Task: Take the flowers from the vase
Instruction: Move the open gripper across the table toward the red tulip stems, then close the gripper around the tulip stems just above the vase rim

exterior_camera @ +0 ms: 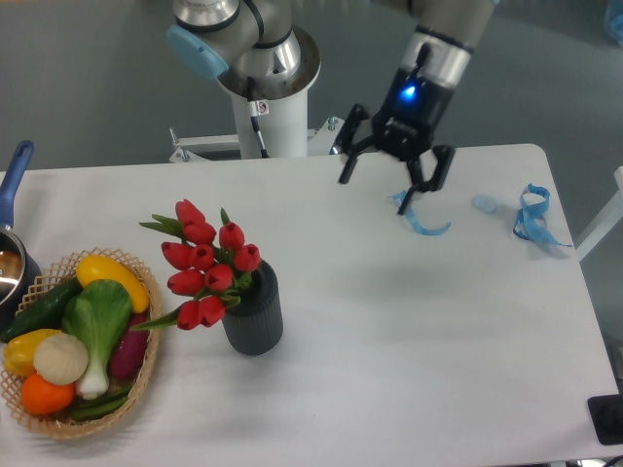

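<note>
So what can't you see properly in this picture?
- The flowers' stems: hidden inside the vase.
- The pot at the left: cut off by the picture's edge.
- The basket's bottom: covered by vegetables.
- The black thing at the bottom right: cut off by the edge.
- The hand: its far side faces away.

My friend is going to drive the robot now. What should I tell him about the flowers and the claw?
Gripper: open and empty, up in the air over the far side of the table, close to a blue ribbon scrap.
Flowers: in the vase, red buds leaning left toward the wicker basket of vegetables.
Done: nothing picked up yet.
Left: bring the gripper to the bunch, close on the stems just above the vase rim, and lift the flowers out, probably without tipping the vase.
</note>
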Tool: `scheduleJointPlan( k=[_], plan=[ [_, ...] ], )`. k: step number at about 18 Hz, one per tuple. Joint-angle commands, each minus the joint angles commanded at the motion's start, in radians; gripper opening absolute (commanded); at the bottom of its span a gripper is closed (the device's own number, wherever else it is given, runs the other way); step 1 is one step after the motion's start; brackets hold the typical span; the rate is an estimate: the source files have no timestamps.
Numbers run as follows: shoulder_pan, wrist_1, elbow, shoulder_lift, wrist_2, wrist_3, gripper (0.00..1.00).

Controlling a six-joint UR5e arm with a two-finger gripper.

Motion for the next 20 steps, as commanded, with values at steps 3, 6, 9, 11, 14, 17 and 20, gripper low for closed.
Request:
scheduleJointPlan(
  k=[3, 6, 9, 11, 14, 17, 20],
  plan=[
    [-0.045, 0.002, 0.000, -0.018, 0.000, 0.005, 1.00],
    [-0.080, 0.003, -0.002, -0.031, 0.002, 0.011, 1.00],
    [-0.123, 0.069, -0.002, -0.075, -0.002, 0.009, 1.00],
    [-0.166, 0.138, -0.002, -0.124, -0.009, 0.005, 1.00],
    [-0.203, 0.178, -0.002, -0.163, -0.061, -0.003, 1.00],
    [-0.206, 0.178, -0.006, -0.166, -0.098, -0.023, 1.00],
    [-0.221, 0.183, -0.008, -0.178, -0.089, -0.037, 1.00]
  ],
)
